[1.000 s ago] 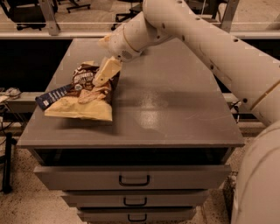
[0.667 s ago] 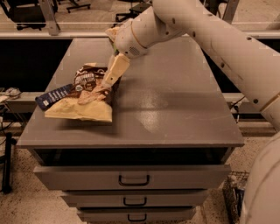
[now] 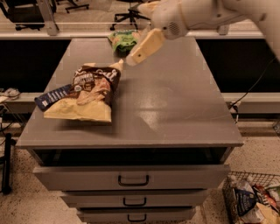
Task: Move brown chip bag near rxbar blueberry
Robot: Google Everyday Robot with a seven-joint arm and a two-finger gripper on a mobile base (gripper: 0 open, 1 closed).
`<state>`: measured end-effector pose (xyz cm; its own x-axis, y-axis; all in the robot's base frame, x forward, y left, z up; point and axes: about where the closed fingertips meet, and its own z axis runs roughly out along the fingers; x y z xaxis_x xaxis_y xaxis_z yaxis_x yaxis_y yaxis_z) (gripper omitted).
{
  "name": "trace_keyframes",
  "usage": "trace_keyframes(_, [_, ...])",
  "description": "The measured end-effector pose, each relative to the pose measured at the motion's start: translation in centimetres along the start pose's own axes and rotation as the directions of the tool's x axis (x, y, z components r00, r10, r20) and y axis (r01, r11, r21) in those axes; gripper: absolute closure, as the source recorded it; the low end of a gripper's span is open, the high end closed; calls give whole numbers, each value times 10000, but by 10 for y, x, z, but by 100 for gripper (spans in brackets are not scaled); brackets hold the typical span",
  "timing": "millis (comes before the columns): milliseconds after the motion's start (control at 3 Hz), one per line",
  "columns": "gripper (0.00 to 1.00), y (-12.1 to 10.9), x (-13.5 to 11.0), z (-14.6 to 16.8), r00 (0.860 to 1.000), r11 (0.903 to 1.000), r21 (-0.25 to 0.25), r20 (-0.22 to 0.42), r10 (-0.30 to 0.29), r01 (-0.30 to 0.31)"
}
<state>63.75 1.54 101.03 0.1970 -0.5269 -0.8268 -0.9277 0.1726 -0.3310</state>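
Brown chip bag point(image 3: 87, 94) lies flat on the left half of the grey worktop point(image 3: 175, 109), dark brown top end pointing to the far edge and pale yellow lower end towards the near left corner. Rxbar blueberry point(image 3: 52, 96), a small dark blue wrapper with white text, lies at the bag's left side, touching it or partly tucked under its edge; which of the two cannot be told. Green snack bag point(image 3: 124, 40) sits at the far edge of the worktop, apart from the chip bag. Gripper point(image 3: 130, 60) hangs on the cream arm point(image 3: 197, 13) that enters from the upper right, angled down and to the left, its tip just beside the upper right corner of the chip bag. Contact with that corner cannot be confirmed. Nothing is seen in its grasp, and this angle does not show whether it is spread or closed. Below the worktop the top drawer point(image 3: 131, 177) stands slightly pulled out above two shut ones. A wire basket point(image 3: 251, 199) holding packets stands on the floor at lower right. An office chair point(image 3: 131, 13) shows beyond the far edge.
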Motion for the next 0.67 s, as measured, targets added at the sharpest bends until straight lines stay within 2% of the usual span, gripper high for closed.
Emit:
trace_keyframes(333, [0,-3,-11,-79,9983,9940,980,359,453,-487])
trace_keyframes(667, [0,-3,-8,-88,9980,9922,1111,363,522,-559])
